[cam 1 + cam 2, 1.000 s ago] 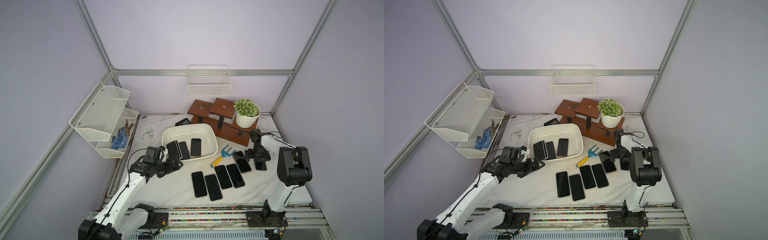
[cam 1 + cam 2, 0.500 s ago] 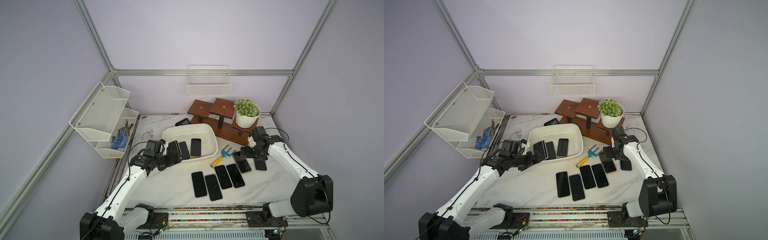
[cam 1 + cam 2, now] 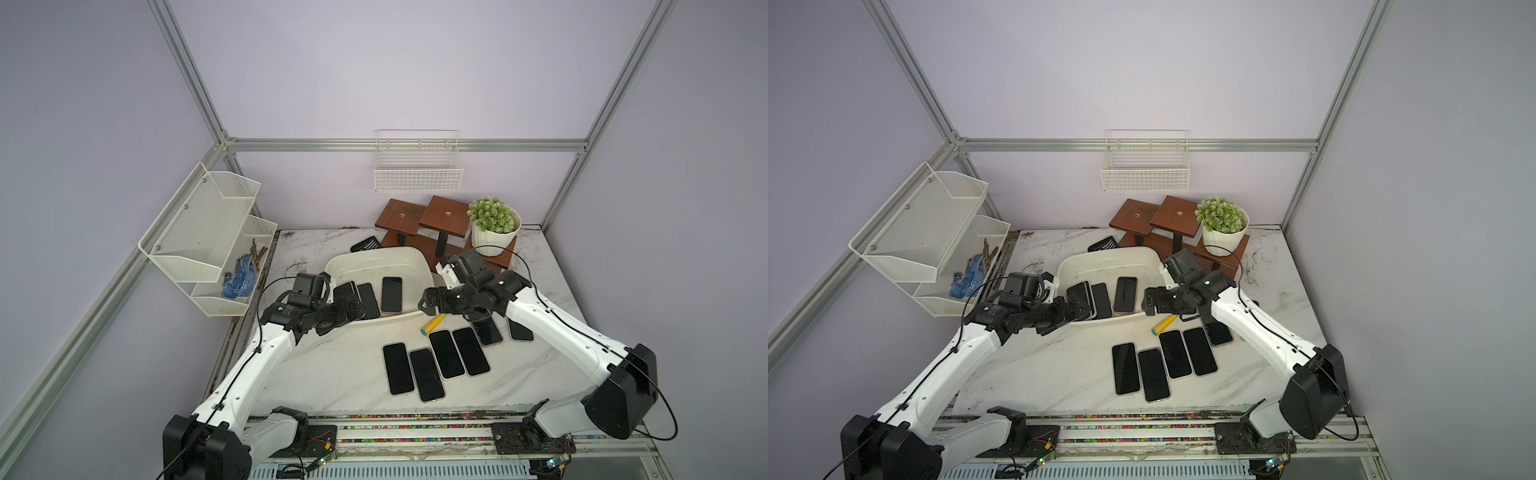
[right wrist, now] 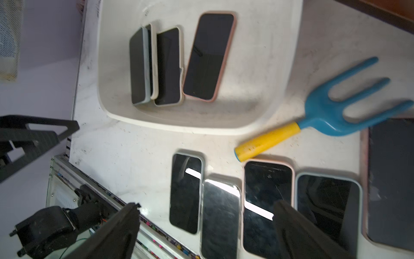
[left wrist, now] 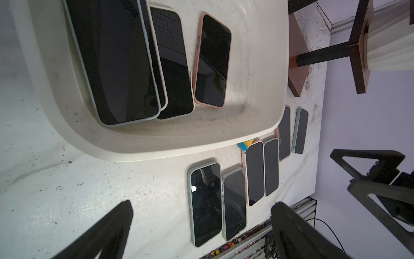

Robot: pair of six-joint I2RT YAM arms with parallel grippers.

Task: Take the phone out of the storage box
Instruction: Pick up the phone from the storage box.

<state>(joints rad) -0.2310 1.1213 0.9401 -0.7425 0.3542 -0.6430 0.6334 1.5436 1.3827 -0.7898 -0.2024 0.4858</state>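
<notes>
Lists left pincer [image 3: 356,308] and right pincer [image 3: 427,305], both wide, empty. Notes right newly swung from laid-out phones [image 3: 446,359] to storage box [image 3: 376,259] rim. Suggests pink-cased phone [image 3: 392,294] pickup next.

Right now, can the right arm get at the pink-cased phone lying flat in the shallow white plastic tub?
Probably yes: the open right gripper hovers just outside the white plastic tub, and the pink-cased phone lies flat, uncovered, nearest that side, only its low wall between.
</notes>
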